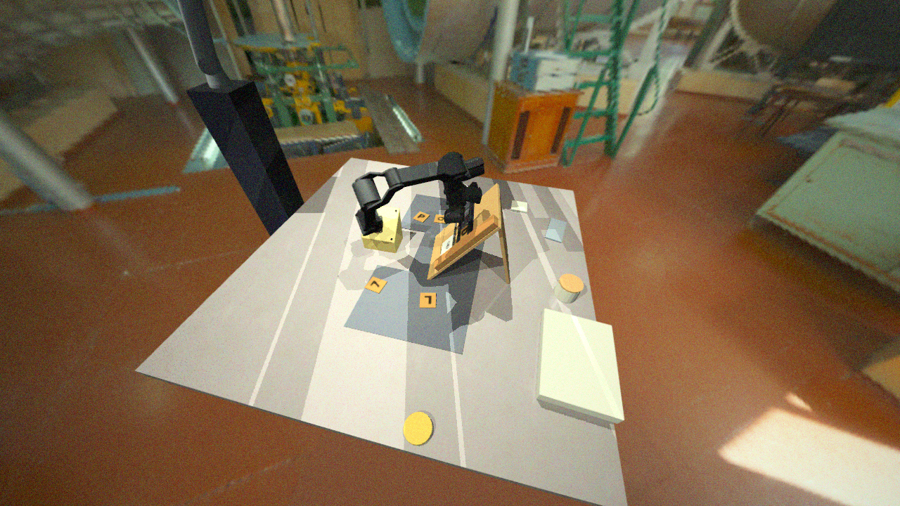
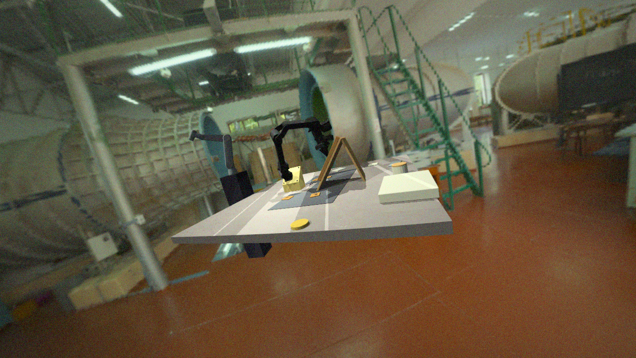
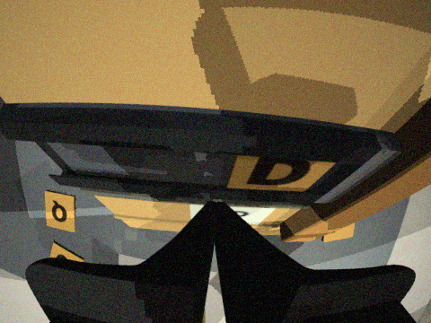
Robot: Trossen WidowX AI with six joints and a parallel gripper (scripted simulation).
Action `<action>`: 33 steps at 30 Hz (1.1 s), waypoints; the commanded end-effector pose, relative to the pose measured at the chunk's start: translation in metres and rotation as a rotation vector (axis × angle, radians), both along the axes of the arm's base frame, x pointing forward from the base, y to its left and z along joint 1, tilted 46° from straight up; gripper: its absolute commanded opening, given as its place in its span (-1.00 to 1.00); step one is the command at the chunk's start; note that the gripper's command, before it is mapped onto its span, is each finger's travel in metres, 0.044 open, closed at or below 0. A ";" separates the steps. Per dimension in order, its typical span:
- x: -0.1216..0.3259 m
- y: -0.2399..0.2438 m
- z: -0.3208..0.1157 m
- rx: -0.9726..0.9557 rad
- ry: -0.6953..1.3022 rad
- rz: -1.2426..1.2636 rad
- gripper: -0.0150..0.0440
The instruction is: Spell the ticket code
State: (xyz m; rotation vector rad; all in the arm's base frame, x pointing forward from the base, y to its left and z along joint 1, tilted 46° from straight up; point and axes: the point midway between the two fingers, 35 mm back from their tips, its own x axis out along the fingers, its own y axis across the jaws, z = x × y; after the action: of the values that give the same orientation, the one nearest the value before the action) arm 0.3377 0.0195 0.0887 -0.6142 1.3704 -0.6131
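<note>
The tilted wooden board (image 1: 490, 199) (image 2: 327, 165) (image 3: 112, 58) bears the dark letter rail (image 3: 180, 122). A D tile (image 3: 279, 174) sits in the rail toward its right end in the wrist view; the rail left of it holds no tile. My gripper (image 3: 215, 210) is shut and empty, its tips in front of the rail's lower bar. They partly cover the white ticket (image 3: 258, 216) (image 1: 447, 243), so its code is not readable. A Q tile (image 3: 59, 211) (image 1: 439, 218) and a P tile (image 1: 420, 216) lie behind the board's left side.
Two more tiles, one (image 1: 375, 284) (image 2: 287, 197) and another (image 1: 427, 300) (image 2: 314, 194), lie nearer the front. A yellow block (image 1: 382, 240) stands by the arm base. A jar (image 1: 569, 288), a pale slab (image 1: 579, 365) and a yellow disc (image 1: 418, 428) stand farther out on the counter.
</note>
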 end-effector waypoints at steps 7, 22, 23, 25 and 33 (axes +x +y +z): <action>0.006 -0.001 0.000 0.003 -0.003 0.005 -0.49; 0.013 -0.003 -0.001 0.002 -0.003 0.005 -0.49; 0.014 -0.003 -0.001 0.002 -0.003 0.005 -0.49; 0.015 -0.004 -0.001 0.002 -0.003 0.005 -0.49; 0.018 -0.006 -0.003 0.002 -0.003 0.005 -0.49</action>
State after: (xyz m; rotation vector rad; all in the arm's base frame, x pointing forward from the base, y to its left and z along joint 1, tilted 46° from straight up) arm 0.3515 0.0137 0.0844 -0.6120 1.3763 -0.6101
